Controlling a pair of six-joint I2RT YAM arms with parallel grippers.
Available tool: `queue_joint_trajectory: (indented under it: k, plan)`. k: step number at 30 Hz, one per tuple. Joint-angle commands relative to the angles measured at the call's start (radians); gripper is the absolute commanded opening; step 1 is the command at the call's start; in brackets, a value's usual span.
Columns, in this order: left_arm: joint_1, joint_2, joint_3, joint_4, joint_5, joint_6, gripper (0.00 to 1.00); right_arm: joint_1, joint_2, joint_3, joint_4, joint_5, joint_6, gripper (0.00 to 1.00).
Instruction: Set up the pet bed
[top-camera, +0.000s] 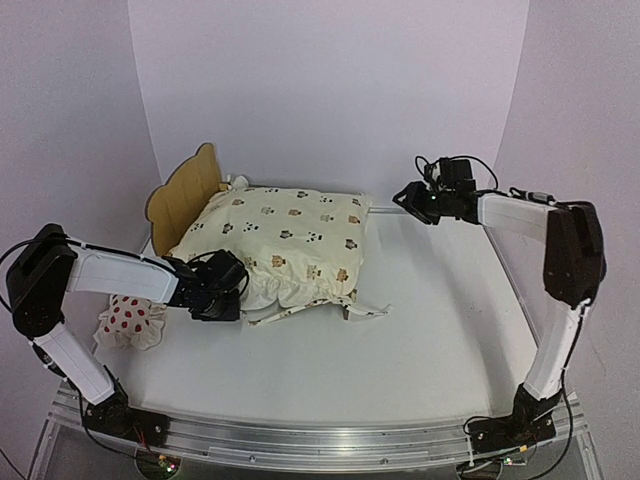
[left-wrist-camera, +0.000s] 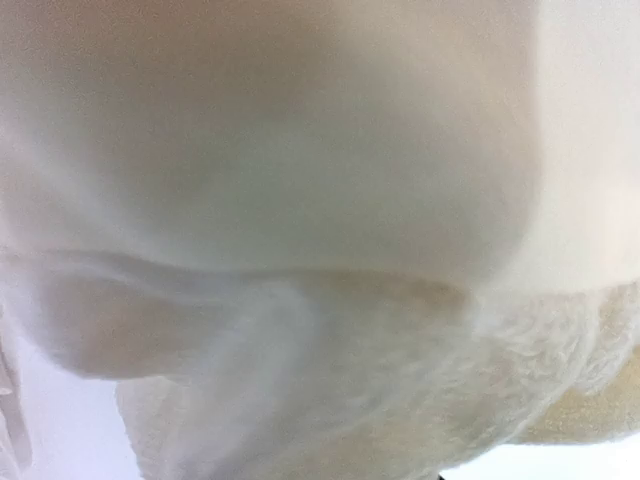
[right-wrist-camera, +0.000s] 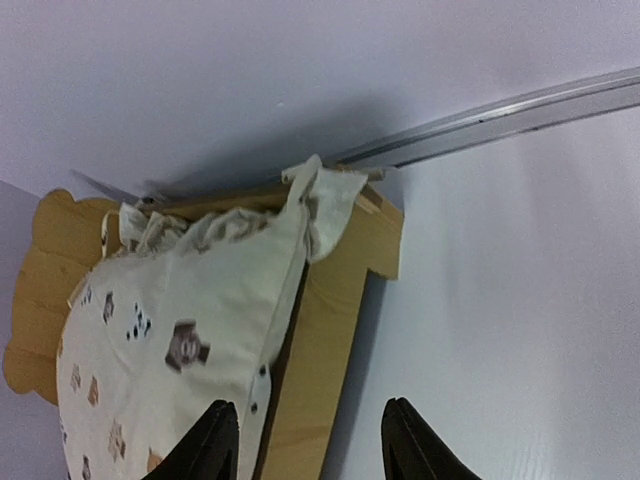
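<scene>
Plywood pet bed (top-camera: 185, 190) sits far left on the tabletop (top-camera: 420, 330), its long axis running 10 to 4 o'clock, with the cushion (top-camera: 285, 235) on top. Right fingers (right-wrist-camera: 212, 445), wide apart and empty, hover at its foot end, 3 o'clock. Left fingers (top-camera: 232, 283) sit against the cushion's 7 o'clock ruffle; I cannot tell their spread. Spotted pillow (top-camera: 130, 322) lies nearest the left arm.

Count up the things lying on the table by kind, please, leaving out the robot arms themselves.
Light plywood bed frame with bear-ear headboard: 1
Cream ruffled cushion printed with small bears: 1
Small white pillow with red spots: 1
Total: 3
</scene>
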Motion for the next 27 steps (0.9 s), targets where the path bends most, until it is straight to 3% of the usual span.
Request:
queue_joint_trajectory:
  k: [1,6,14,21,27]
  plan:
    - [0.022,-0.053,0.000,-0.031,-0.079,-0.017,0.35,-0.068,0.266,0.284,0.041,-0.274,0.197,0.51]
    - [0.041,-0.071,-0.008,-0.006,-0.104,-0.019,0.35,-0.101,0.526,0.555,0.139,-0.345,0.329,0.49]
    - [0.048,-0.065,-0.023,0.075,-0.140,-0.039,0.33,-0.101,0.855,0.950,0.267,-0.310,0.467,0.47]
    - [0.049,0.004,-0.028,0.140,-0.145,-0.074,0.30,-0.056,0.953,1.016,0.306,-0.213,0.410,0.45]
    - [0.049,0.037,-0.038,0.191,-0.164,-0.095,0.29,-0.040,0.979,1.049,0.302,-0.277,0.391,0.40]
